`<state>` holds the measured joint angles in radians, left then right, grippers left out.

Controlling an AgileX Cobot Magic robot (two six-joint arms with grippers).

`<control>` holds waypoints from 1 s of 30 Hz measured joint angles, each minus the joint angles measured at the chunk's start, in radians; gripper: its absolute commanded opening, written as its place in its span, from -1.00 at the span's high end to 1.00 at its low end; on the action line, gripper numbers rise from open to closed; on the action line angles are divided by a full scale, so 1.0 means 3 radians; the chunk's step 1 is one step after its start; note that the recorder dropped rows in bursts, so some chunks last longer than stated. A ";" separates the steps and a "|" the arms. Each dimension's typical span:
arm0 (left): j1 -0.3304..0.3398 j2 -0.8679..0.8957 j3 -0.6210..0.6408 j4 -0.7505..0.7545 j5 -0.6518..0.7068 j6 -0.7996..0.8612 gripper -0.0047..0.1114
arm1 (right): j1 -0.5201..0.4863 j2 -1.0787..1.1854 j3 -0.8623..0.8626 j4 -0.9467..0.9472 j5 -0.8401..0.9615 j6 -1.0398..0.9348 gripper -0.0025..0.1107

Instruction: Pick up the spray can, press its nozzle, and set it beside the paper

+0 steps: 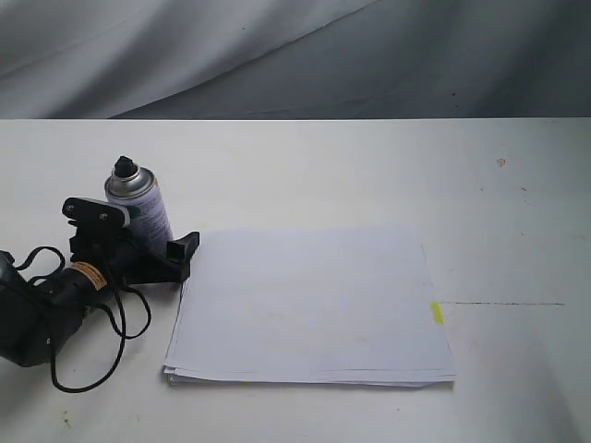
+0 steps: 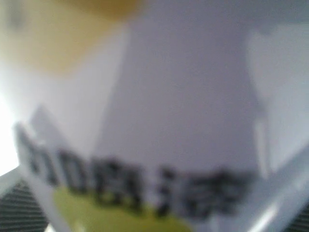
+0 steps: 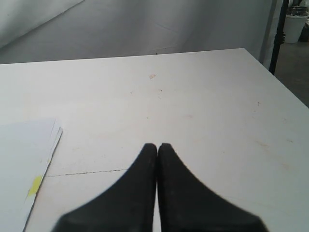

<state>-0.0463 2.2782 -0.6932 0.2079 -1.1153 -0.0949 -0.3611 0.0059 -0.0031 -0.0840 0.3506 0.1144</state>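
The spray can [image 1: 138,208] stands upright on the table just left of the paper [image 1: 309,305], its black nozzle [image 1: 123,167] on top. My left gripper [image 1: 138,235] lies low around the can's lower body with its jaws wide, one finger [image 1: 185,247] showing a little to the can's right by the paper's corner. In the left wrist view the can's label [image 2: 183,96] fills the picture, blurred, with dark lettering. My right gripper [image 3: 157,145] is shut and empty over bare table, right of the paper's edge [image 3: 24,154].
The white table [image 1: 369,166] runs back to a grey cloth backdrop [image 1: 277,55]. A yellow tab [image 1: 437,313] sticks out at the paper's right edge, and a thin dark line [image 1: 499,304] runs across the tabletop from there. The left arm's cables [image 1: 92,360] loop at front left.
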 measured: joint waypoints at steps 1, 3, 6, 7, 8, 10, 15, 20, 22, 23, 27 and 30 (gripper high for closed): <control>0.0000 0.0002 -0.0009 0.0000 0.0000 0.0000 -0.65 | 0.0000 0.0000 0.0000 0.0000 0.0000 0.0000 0.96; 0.0000 0.0002 -0.0022 0.0000 0.0000 -0.0002 -0.65 | 0.0000 0.0000 0.0000 0.0000 0.0000 0.0000 0.96; 0.0000 0.0008 -0.0022 0.0000 0.0000 -0.0002 -0.65 | 0.0000 0.0000 0.0000 0.0000 0.0000 0.0000 0.96; 0.0000 0.0008 -0.0024 0.0000 0.0000 -0.0002 -0.62 | 0.0000 0.0000 0.0000 0.0000 0.0000 0.0000 0.96; 0.0000 0.0008 -0.0024 0.0000 0.0000 -0.0002 -0.56 | 0.0000 0.0000 0.0000 0.0000 0.0000 0.0000 0.96; 0.0000 0.0008 -0.0024 0.0000 0.0000 -0.0002 -0.39 | 0.0000 0.0000 0.0000 0.0000 0.0000 0.0000 0.96; 0.0000 0.0008 -0.0024 0.0039 0.0000 -0.0010 0.11 | 0.0000 0.0000 0.0000 0.0000 0.0000 0.0000 0.96; 0.0000 0.0008 -0.0029 0.0049 0.0000 -0.0010 0.21 | 0.0000 0.0000 0.0000 0.0000 0.0000 0.0000 0.96; 0.0000 0.0008 -0.0029 0.0049 0.0000 -0.0010 0.19 | 0.0000 0.0000 0.0000 0.0000 0.0000 0.0000 0.96; 0.0000 0.0008 -0.0029 0.0049 0.0000 -0.0010 0.18 | 0.0000 0.0000 0.0000 0.0000 0.0000 0.0000 0.96; 0.0000 0.0008 -0.0029 0.0049 0.0000 -0.0010 0.07 | 0.0000 0.0000 0.0000 0.0000 0.0000 0.0000 0.96; 0.0000 0.0008 -0.0029 0.0049 0.0000 -0.0010 -0.22 | 0.0000 0.0000 0.0000 0.0000 0.0000 0.0000 0.96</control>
<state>-0.0463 2.2805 -0.7019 0.2227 -1.1153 -0.0978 -0.3611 0.0059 -0.0031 -0.0840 0.3506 0.1144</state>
